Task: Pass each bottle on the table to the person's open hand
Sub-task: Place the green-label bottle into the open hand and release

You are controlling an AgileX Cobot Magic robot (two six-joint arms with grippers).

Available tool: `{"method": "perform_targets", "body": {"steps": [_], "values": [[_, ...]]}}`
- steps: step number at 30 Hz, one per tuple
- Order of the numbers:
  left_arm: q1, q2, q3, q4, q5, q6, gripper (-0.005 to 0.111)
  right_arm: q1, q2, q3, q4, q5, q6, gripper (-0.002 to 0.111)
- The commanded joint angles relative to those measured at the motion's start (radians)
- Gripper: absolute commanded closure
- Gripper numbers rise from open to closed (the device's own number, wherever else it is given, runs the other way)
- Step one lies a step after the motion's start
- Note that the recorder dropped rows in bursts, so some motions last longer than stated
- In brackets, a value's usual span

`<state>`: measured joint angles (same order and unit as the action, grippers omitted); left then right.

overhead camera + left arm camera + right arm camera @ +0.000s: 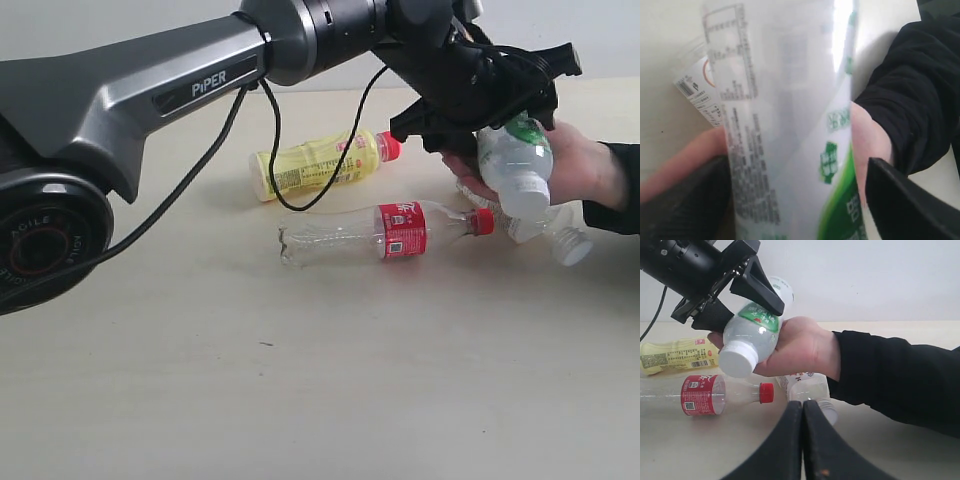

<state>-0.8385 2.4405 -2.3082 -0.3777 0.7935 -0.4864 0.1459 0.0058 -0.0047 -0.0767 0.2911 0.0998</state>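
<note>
Green-label bottle [515, 170] lay in the hand [580, 165] at upper right, left fingers [910, 205] stood wide astride it, right fingers [815, 450] pressed together, empty, yellow bottle [315, 163] and red-label bottle [400, 230] lay mid-frame on the bench [300, 400], clear bottle [558, 236] under the hand.

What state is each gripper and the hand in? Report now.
Left gripper: open, fingers astride the green-labelled bottle.
Right gripper: shut, empty.
Person's hand: holding that bottle.
</note>
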Motion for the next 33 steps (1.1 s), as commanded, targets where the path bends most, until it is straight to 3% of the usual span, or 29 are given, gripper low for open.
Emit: {"method": "perform_targets", "body": {"steps": [1,6,13,20,24,28,33], "values": [[0.001,-0.003,-0.007,0.001,0.007,0.011,0.025,-0.001,-0.006,0.005,-0.001,-0.006,0.000,0.108],[0.001,-0.003,-0.007,0.001,0.011,0.022,0.017,-0.001,-0.006,0.005,-0.001,-0.006,0.000,0.108],[0.001,-0.052,-0.007,0.011,0.047,0.041,0.017,-0.001,-0.006,0.005,-0.001,-0.006,0.000,0.108],[0.001,-0.158,-0.007,0.077,0.212,0.221,0.019,-0.001,-0.006,0.005,-0.001,-0.006,0.000,0.108],[0.001,-0.184,-0.007,0.083,0.321,0.306,0.030,-0.001,-0.006,0.005,-0.001,-0.006,0.000,0.108],[0.001,-0.200,-0.007,0.106,0.420,0.395,0.052,-0.001,-0.006,0.005,-0.001,-0.006,0.000,0.108],[0.001,-0.215,-0.003,0.209,0.428,0.427,0.083,-0.001,-0.006,0.005,-0.001,-0.006,0.000,0.108]]}}
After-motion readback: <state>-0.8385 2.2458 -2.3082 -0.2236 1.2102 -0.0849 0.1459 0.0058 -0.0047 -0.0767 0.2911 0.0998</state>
